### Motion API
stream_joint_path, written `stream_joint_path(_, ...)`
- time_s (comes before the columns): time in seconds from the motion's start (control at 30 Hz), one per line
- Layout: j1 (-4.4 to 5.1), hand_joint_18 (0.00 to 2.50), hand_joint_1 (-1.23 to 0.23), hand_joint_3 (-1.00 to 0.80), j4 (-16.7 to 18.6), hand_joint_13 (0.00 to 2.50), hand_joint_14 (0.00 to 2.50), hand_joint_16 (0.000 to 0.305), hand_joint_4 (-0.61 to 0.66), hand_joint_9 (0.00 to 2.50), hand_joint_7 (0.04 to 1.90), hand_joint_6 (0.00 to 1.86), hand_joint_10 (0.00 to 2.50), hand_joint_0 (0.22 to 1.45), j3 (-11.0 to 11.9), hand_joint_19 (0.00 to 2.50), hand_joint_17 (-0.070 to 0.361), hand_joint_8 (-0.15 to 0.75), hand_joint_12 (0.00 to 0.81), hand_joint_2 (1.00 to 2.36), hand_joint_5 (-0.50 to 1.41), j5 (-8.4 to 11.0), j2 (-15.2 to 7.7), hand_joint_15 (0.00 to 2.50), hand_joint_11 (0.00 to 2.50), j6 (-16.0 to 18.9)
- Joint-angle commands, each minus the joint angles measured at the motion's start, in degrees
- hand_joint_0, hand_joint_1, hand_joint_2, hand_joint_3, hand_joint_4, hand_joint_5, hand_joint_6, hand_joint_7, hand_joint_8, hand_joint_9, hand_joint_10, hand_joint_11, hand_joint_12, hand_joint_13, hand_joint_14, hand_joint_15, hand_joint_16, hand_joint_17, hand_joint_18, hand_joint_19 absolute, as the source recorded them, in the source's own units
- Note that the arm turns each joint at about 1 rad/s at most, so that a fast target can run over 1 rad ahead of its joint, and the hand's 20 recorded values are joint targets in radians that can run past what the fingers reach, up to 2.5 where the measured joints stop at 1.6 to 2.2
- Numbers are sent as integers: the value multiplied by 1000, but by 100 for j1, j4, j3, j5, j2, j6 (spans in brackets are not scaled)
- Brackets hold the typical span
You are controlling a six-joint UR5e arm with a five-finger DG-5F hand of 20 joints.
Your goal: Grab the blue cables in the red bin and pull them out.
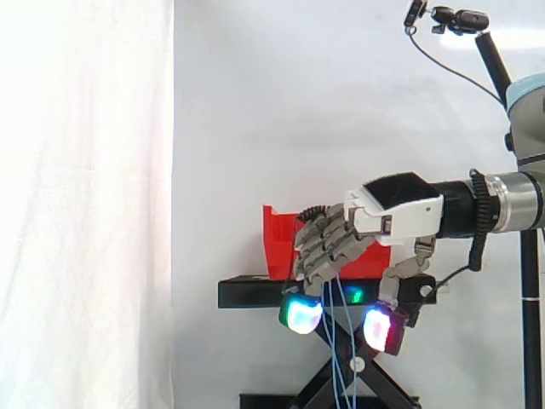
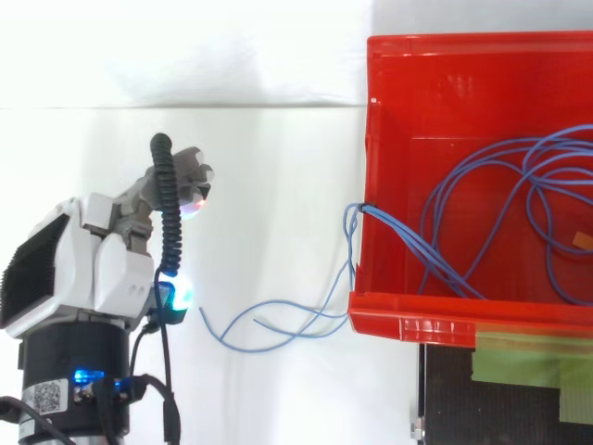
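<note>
Top view, cables: blue cables [image 2: 417, 252] hang over the red bin's [image 2: 417, 320] edge.
Side view, hand [image 1: 398, 211]: fingers and thumb apart, clamping nothing.

Hand [image 1: 392, 213] is held level before the bin [image 1: 277, 243], with fingers [image 1: 319, 256] angled down, relaxed, and thumb apart. The bin is carried on the stand [image 1: 251, 294]. Cables [image 1: 344, 358] are seen hanging past the stand's edge, in line between fingers and thumb.
</note>
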Motion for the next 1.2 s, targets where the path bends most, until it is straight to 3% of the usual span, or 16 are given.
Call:
stream_joint_path(0.0, -77, 442, -982, -1000, -46, 598, 18, 49, 108, 751, 531, 15, 25, 687, 115, 414, 111, 244, 348, 1000, 628, -2, -3, 456, 792, -174)
stream_joint_path(0.1, -112, 442, -983, -1000, -82, 597, 17, 49, 101, 755, 533, 16, 25, 689, 151, 407, 110, 243, 348, 1000, 627, -46, 6, 457, 787, -464)
stream_joint_path(0.17, -130, 441, -985, -1000, -46, 596, 18, 49, 96, 754, 529, 15, 23, 690, 151, 410, 110, 241, 348, 1000, 628, -46, -3, 459, 786, -912)
stream_joint_path(0.3, -130, 440, -989, -1000, 59, 596, 18, 49, 90, 751, 529, 15, 25, 692, 151, 407, 110, 239, 346, 1000, 628, -20, -3, 453, 794, -1492)
stream_joint_path(0.5, -156, 438, -989, -1000, 112, 593, 18, 49, 81, 750, 522, 15, 25, 696, 142, 409, 110, 240, 345, 1000, 626, -11, -3, 457, 784, -1677)
stream_joint_path(0.67, -182, 437, -991, -1000, 85, 590, 19, 49, 85, 751, 518, 15, 23, 698, 159, 417, 109, 238, 345, 1000, 630, -11, 6, 456, 777, -2046)
stream_joint_path(0.9, -226, 436, -993, -1000, 77, 589, 18, 48, 79, 752, 515, 15, 23, 704, 151, 411, 109, 237, 344, 1000, 633, -11, -3, 456, 779, -2116)
stream_joint_path(1.03, -226, 435, -995, -1000, 103, 590, 17, 48, 78, 753, 510, 15, 25, 706, 151, 419, 109, 236, 344, 1000, 634, -11, -3, 450, 779, -2538)
stream_joint_path(1.17, -218, 436, -994, -1000, 41, 590, 18, 48, 79, 754, 525, 16, 25, 707, 151, 411, 108, 236, 343, 1000, 641, -2, -3, 455, 769, -3171)
